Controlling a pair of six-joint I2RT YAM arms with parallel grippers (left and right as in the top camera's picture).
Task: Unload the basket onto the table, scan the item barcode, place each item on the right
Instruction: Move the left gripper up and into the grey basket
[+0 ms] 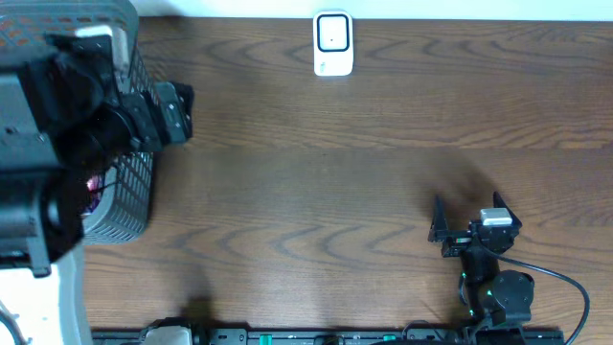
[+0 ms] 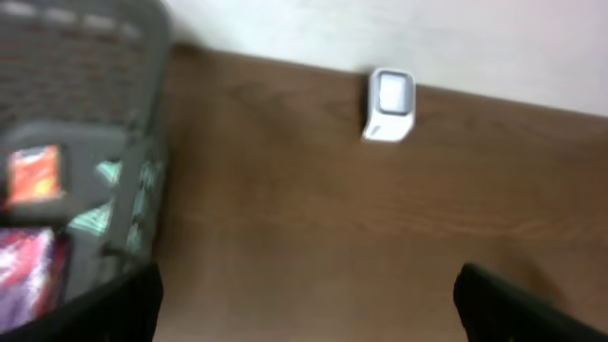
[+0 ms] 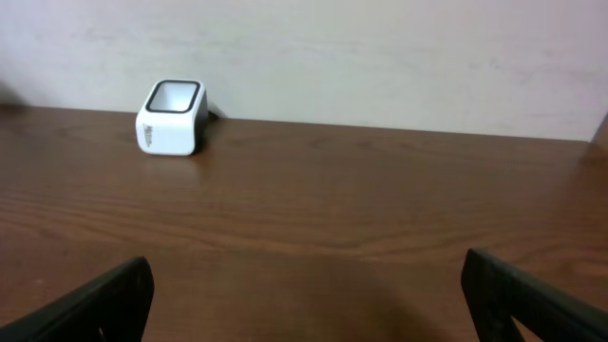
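The left arm (image 1: 57, 125) reaches in from 9 o'clock in the overhead view. It is raised so near the lens that it shows as a big dark bulk over the grey mesh basket (image 1: 129, 206). From above, its wrist end reads only as a black block at the basket's 3 o'clock rim. The left gripper (image 2: 304, 285) shows best in its own camera: its fingers (image 2: 123, 304) stand wide apart with nothing between them, only their tips showing at the bottom corners of the frame. It hangs above bare table (image 1: 335, 172) just beside the basket's wall.

The right arm (image 1: 498, 287) sits low at about 4 o'clock, folded near the table's front edge. The right gripper (image 1: 467, 218) points toward 12 o'clock, its jaws spread wide over bare wood and holding nothing.

The white barcode scanner (image 1: 333, 43) stands at 12 o'clock by the far edge, well apart from both grippers.

The items lie inside the basket, mostly hidden from above by the left arm. The left wrist view catches an orange packet (image 2: 33, 176) and a purple-red packet (image 2: 24, 275) at 9 o'clock (both blurred and partly cut off by the frame edge). No print or barcode can be made out on either.
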